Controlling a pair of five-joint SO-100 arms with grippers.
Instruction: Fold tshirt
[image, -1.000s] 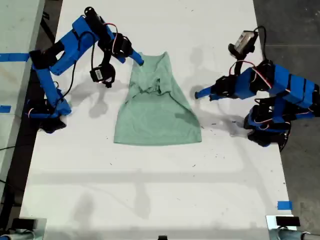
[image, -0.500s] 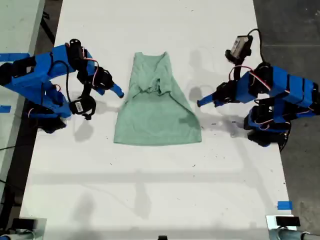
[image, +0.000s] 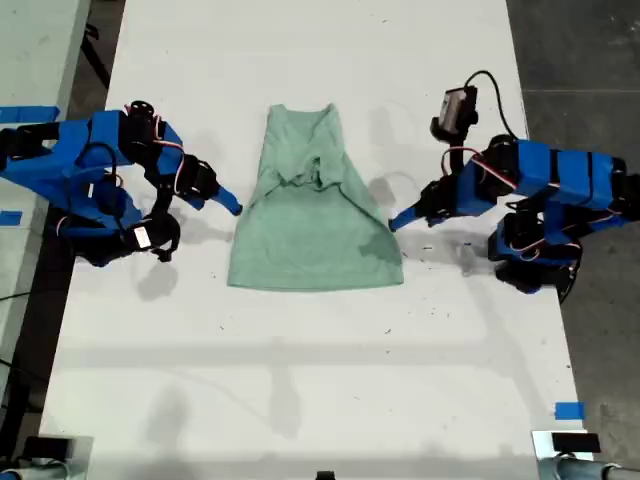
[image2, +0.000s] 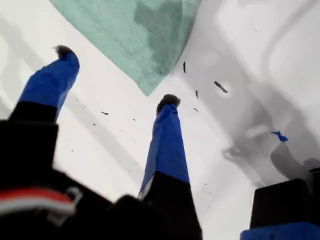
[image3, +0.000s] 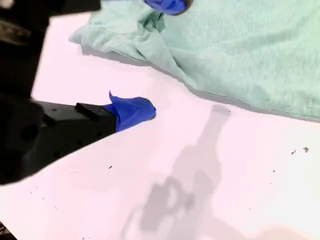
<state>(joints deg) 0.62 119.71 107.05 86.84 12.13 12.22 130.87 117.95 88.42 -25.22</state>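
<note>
Tshirt (image: 315, 215) is lying in the middle of the white table (image: 300, 380) in the exterior view. Its top part is looking narrow and bunched, with the sides tucked in, so the folding is looking partly done. The wide bottom part is waiting to be folded. The first gripper (image: 392, 222), at the exterior view's right, is hanging open just beside the shirt, holding nothing. The second gripper (image: 236, 208), at the exterior view's left, is open and holding nothing too.

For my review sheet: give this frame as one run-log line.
small pale mint-green cotton tshirt: sleeves folded in, flat on white table | first tool: open, by hem corner | second tool: open, beside shirt | nothing held
</note>
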